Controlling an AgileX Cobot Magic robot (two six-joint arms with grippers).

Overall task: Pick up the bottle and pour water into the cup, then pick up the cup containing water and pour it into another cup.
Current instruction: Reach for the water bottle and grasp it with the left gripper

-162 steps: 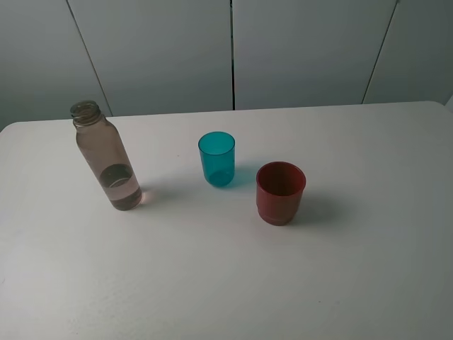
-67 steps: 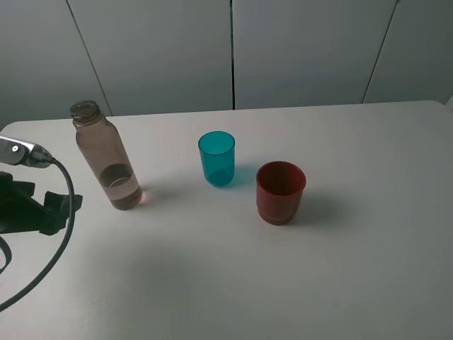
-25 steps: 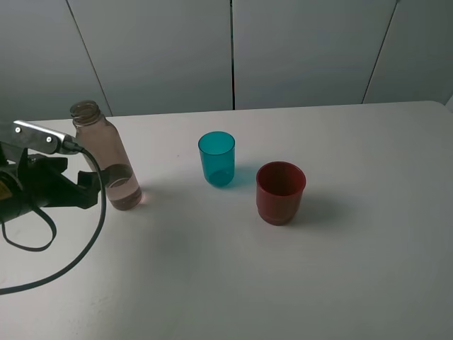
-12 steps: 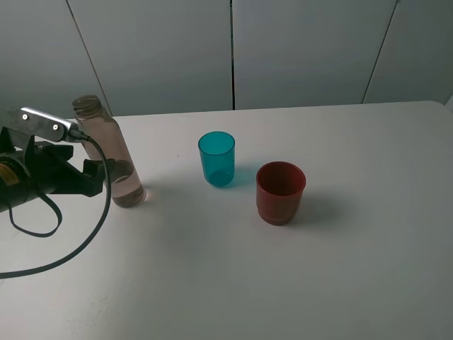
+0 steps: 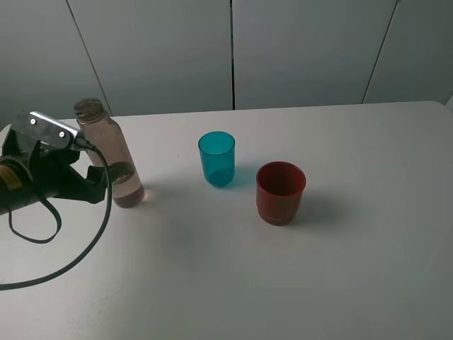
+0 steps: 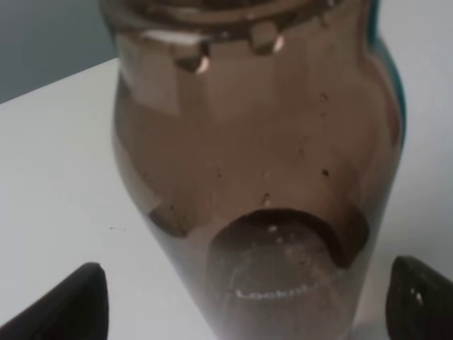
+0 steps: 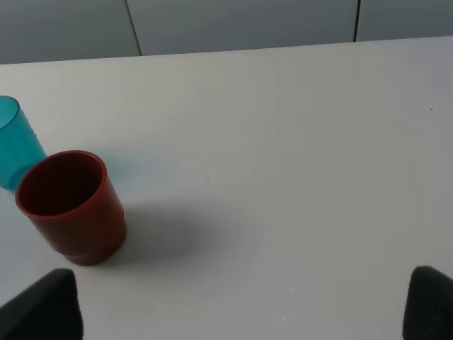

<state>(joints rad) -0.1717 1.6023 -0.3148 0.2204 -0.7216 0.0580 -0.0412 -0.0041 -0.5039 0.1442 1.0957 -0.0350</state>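
Left wrist view: the left gripper (image 6: 244,304) is seen with its jaws spread wide, a dark fingertip (image 6: 71,308) set at either side of the bottle (image 6: 262,163); a strip of white table (image 6: 56,177) is left showing between each tip and the bottle's wall, so nothing is clamped. The bottle is placed between the jaws, low on its body; in the exterior high view it is seen upright at the left of the table, with the gripper reaching it from the left at the level of its water. The bottle is tall, slim and clear with a brownish tint; its threaded neck is uncapped; a little water is held in its bottom. The teal cup (image 5: 216,159) is set well apart to the bottle's right; the red cup (image 5: 280,192) is just beside that, nearer the camera. The right gripper (image 7: 237,304) is shown with jaws apart over bare table, nothing held.
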